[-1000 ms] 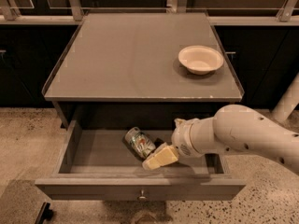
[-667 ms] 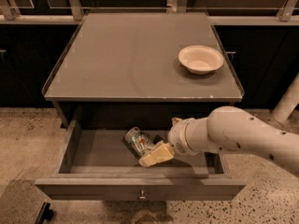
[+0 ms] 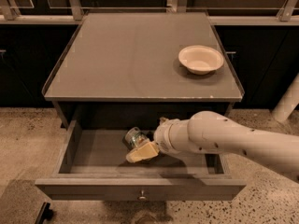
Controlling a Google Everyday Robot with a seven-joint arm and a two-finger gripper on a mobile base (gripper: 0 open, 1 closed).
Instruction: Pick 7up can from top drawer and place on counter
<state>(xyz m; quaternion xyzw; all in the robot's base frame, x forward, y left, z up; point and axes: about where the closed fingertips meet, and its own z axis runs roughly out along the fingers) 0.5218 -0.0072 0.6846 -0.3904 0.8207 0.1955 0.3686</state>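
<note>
One part looks done: the drawer stands open, with the can lying tilted inside. My gripper is down in the drawer against it; it is open, not gripping the can. Lifting the can onto the counter is left.

The top drawer stands open below the desk, and its flat front panel carries a small round knob at the centre. Inside, near the middle, the 7up can lies tilted on the drawer floor. The end effector is down in the drawer, right against the can's near side. It reaches in from the right on a thick white arm that crosses the drawer's right half. On the desk, a white round bowl sits near the right edge, well apart from the can. Speckled flooring surrounds the cabinet.
</note>
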